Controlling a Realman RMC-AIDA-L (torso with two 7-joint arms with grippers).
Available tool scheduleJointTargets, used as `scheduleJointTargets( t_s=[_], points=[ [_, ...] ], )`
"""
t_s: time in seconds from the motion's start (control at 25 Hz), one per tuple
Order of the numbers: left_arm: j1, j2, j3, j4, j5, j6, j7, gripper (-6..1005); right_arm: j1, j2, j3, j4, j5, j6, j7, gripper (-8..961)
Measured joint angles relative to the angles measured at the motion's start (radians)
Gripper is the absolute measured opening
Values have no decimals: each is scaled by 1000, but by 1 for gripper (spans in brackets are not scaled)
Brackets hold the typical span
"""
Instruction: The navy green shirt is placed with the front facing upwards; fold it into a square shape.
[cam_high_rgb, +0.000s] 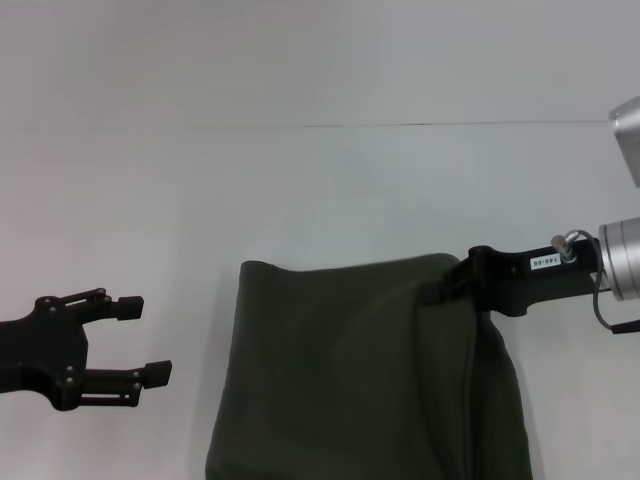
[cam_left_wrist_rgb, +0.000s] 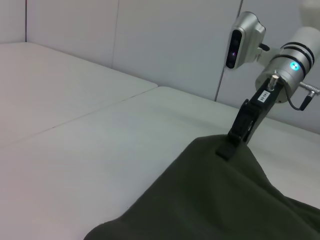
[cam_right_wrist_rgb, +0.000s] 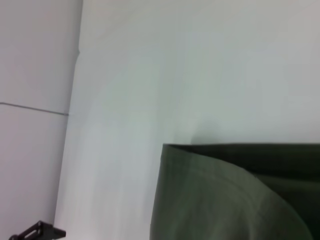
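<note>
The navy green shirt (cam_high_rgb: 350, 370) lies partly folded as a plain dark olive slab on the white table, from the middle down to the near edge; no lettering shows. My right gripper (cam_high_rgb: 452, 283) reaches in from the right and is shut on the shirt's far right corner. In the left wrist view the cloth (cam_left_wrist_rgb: 215, 200) rises to a peak at that gripper (cam_left_wrist_rgb: 231, 144). My left gripper (cam_high_rgb: 148, 340) hangs open to the left of the shirt, apart from it and holding nothing. The right wrist view shows a rolled edge of the shirt (cam_right_wrist_rgb: 225, 195).
The white table (cam_high_rgb: 300, 190) stretches beyond and to the left of the shirt, with a thin seam line (cam_high_rgb: 400, 124) across its far part. A pale wall (cam_left_wrist_rgb: 165, 40) stands behind the table. The right arm's silver wrist (cam_high_rgb: 622, 258) sits at the right edge.
</note>
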Motion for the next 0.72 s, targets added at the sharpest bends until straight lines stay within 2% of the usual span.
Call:
scheduleJointTargets(
  t_s=[0.36, 0.72],
  points=[
    [-8, 3, 0, -1, 1, -1, -5, 932, 2, -21, 13, -20, 0, -2, 3, 38],
    [-14, 4, 0, -3, 5, -1, -8, 932, 2, -62, 4, -21, -8, 6, 24, 37]
  ],
)
